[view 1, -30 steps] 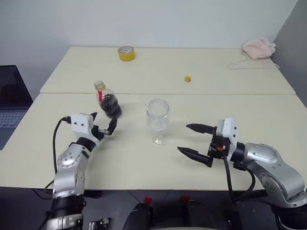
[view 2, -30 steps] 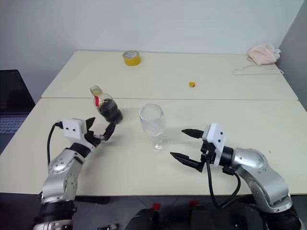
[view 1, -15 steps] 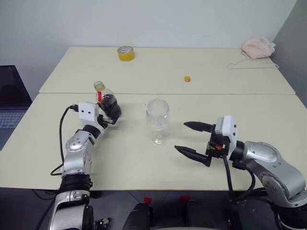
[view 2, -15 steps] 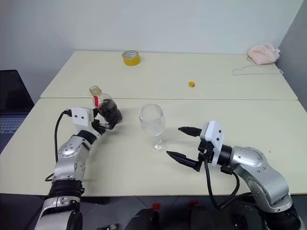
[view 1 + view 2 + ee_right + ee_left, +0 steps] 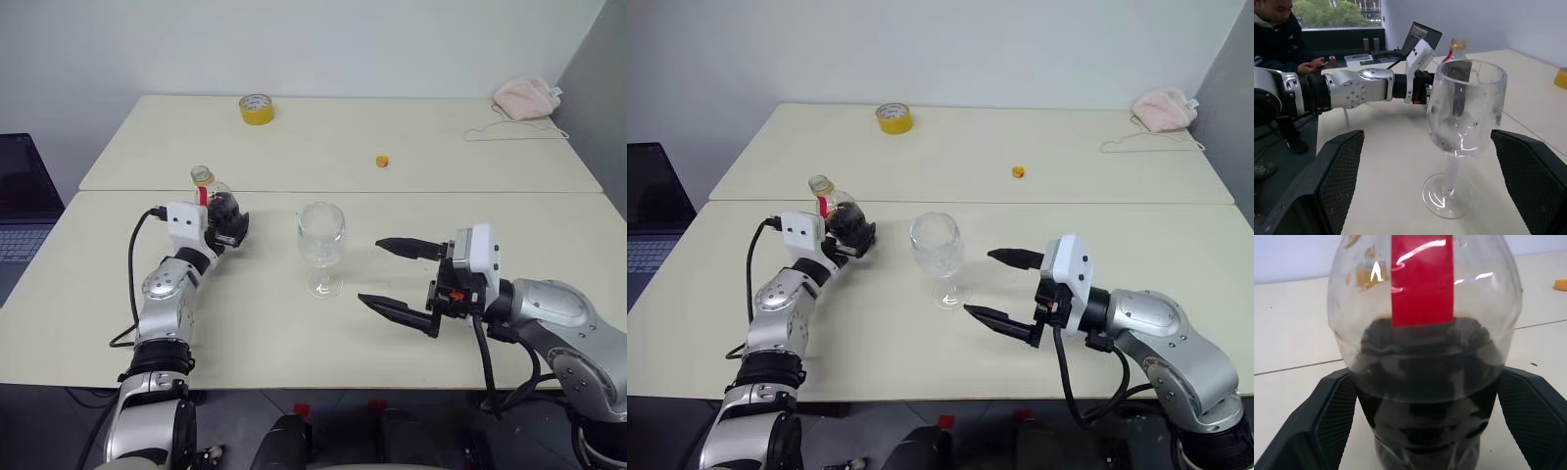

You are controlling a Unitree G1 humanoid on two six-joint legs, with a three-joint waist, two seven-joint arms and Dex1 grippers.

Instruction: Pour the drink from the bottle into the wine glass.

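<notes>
Two cream tables (image 5: 323, 147) butted together against a pale wall (image 5: 294, 44).

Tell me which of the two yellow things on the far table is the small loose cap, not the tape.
The small yellow cap lies alone near the far table's middle: flat and solid. The tape roll, further back and to the left, is a bigger ring with a hole.

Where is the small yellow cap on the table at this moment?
In the left eye view, the yellow cap lies on the far table half, right of centre, behind the wine glass and between the yellow tape roll and the pink cloth.
</notes>
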